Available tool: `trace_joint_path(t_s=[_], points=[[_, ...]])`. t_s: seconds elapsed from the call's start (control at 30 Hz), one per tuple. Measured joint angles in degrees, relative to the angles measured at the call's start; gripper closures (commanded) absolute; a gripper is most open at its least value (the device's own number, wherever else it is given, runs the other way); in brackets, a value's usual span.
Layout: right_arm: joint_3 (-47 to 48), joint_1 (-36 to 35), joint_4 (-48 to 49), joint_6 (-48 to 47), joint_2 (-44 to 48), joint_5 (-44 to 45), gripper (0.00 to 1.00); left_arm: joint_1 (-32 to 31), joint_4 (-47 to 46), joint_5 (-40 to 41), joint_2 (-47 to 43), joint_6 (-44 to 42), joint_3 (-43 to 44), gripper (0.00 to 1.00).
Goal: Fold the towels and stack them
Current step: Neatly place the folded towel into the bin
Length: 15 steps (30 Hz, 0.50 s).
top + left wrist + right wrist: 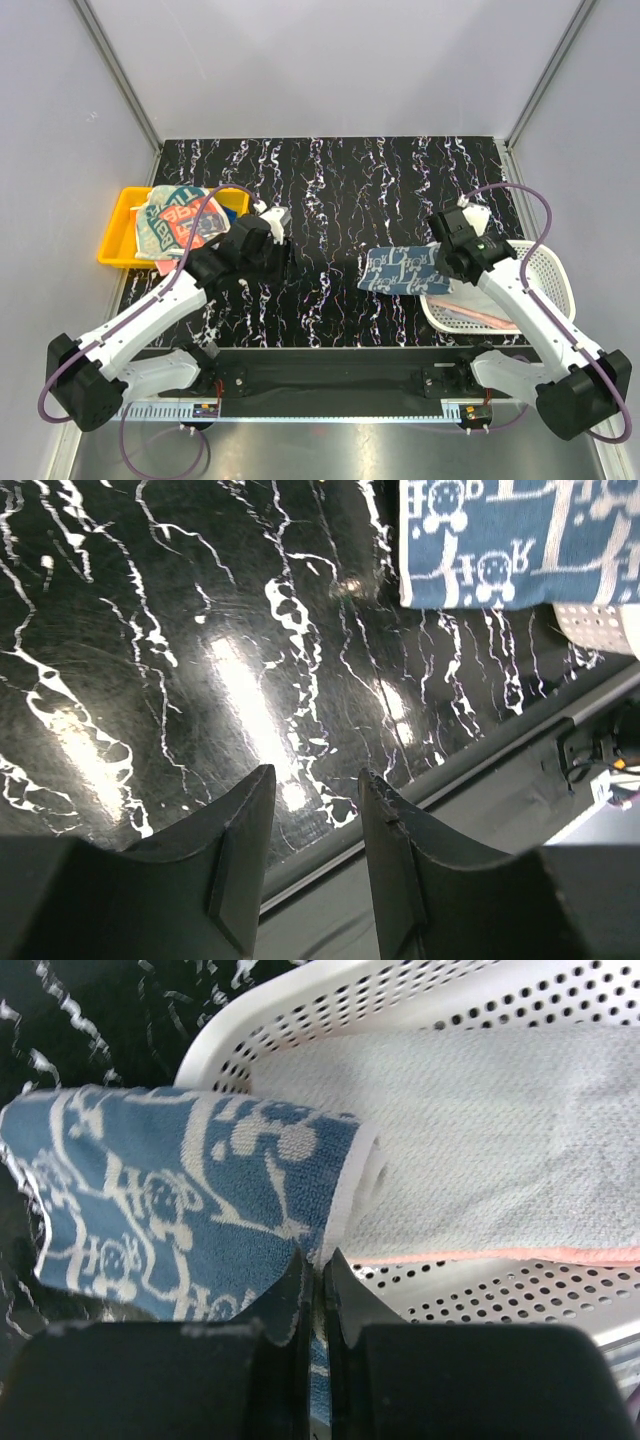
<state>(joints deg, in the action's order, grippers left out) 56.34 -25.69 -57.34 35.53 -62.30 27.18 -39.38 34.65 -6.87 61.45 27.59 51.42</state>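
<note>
Your right end effector (pixel 312 1260) is clenched on the white-hemmed edge of the blue patterned towel (pixel 180 1220), with the fingers pressed together and the cloth pinched between them. That towel sits right of the middle of the surface (pixel 340 190). One end is up at the rim of the white mesh basket (pixel 300 1000), and the rest spreads out over the black marbled top toward the middle. Inside the basket there's a whitish towel with a pink edge (pixel 480 1140) lying flat, and the blue one's pinched edge is right against it.

Your left end effector (pixel 315 780) is released, fingers apart with nothing between them. It's over bare surface left of the middle, well apart from the blue towel.

Over at the left edge, the yellow tray (pixel 115 235) holds a printed towel with red lettering (pixel 175 220), a bit rumpled on top.
</note>
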Motion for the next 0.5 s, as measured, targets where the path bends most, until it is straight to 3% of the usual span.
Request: trace_joint_path(t_s=[0.5], points=[[-0.90,21.92,3.32,-3.08,-2.86,-4.17,1.00,0.00,0.44,-4.31,2.21,-2.56,1.70,0.56]])
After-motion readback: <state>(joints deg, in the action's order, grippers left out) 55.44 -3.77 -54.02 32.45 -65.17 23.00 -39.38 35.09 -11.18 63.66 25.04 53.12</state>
